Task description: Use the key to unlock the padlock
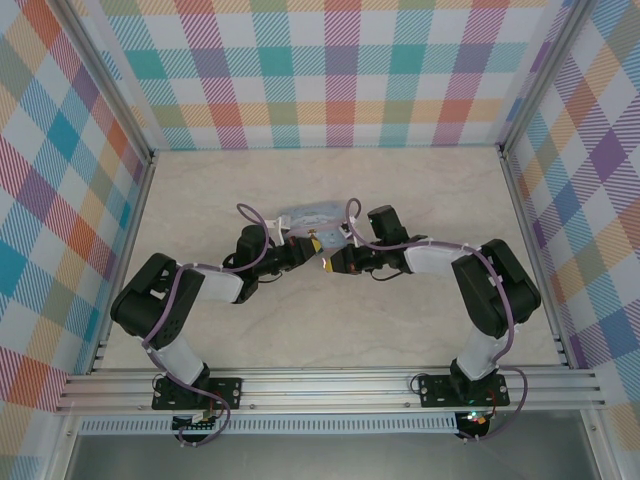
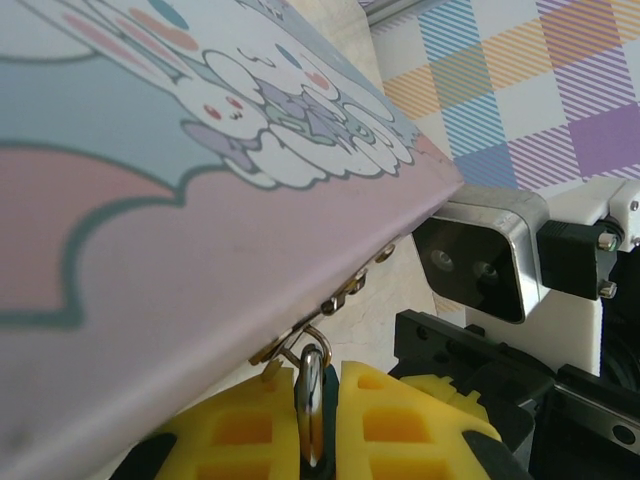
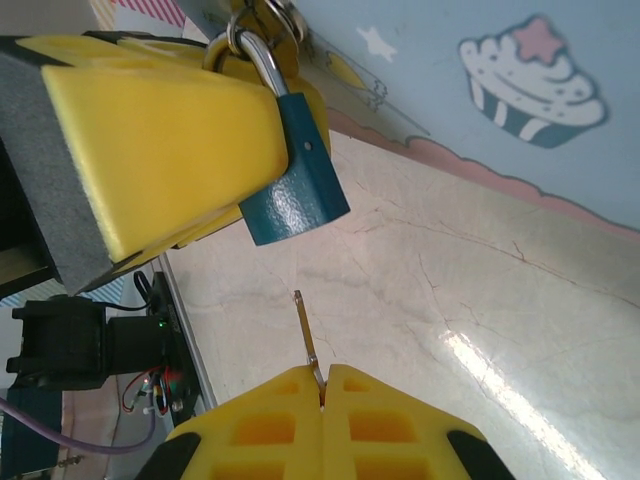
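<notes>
The left jaws are pinching the padlock [image 3: 295,195] by its body, steadying it where it is hanging from the hasp of the tin [image 3: 480,60], while the right jaws are gripping the key [image 3: 308,335] near it, pointing its tip toward the blue body, apparently for insertion.

Left arm [image 1: 172,300] and right arm [image 1: 492,285] bent at the elbow, wrists converging just short of the tin [image 1: 318,213]; left gripper [image 2: 320,372] at the tin's near edge, pads clamped on the padlock [image 3: 297,185] body; right gripper [image 3: 323,375] beside it, pads closed on the key [image 3: 308,335].
</notes>
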`<state>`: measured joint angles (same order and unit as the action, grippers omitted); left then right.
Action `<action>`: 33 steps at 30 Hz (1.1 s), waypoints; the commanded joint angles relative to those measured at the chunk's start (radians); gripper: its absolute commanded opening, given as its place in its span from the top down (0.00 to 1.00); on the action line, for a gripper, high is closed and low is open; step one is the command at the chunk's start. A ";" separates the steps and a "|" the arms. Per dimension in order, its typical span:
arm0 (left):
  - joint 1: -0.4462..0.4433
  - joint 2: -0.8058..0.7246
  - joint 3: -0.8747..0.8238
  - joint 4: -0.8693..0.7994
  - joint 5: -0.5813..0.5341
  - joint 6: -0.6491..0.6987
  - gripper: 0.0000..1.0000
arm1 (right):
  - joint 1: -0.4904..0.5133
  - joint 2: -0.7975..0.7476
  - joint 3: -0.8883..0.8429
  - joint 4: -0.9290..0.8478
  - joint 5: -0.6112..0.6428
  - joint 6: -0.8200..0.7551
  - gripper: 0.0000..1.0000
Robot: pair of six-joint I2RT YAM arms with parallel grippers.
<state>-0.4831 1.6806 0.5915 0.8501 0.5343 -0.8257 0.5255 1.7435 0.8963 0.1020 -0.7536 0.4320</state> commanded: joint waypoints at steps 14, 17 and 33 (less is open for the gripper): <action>-0.038 -0.012 -0.017 0.110 0.040 0.020 1.00 | 0.004 -0.009 0.003 0.028 0.031 -0.038 0.96; -0.038 -0.009 -0.021 0.103 0.018 0.015 1.00 | 0.004 -0.033 -0.021 0.033 0.047 -0.039 0.96; -0.038 0.018 -0.011 0.131 0.013 -0.021 1.00 | 0.008 -0.132 -0.060 -0.036 0.125 -0.097 0.95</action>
<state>-0.5030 1.6951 0.5762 0.8978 0.5186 -0.8459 0.5255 1.6550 0.8448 0.0856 -0.6502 0.3824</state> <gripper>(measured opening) 0.103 0.057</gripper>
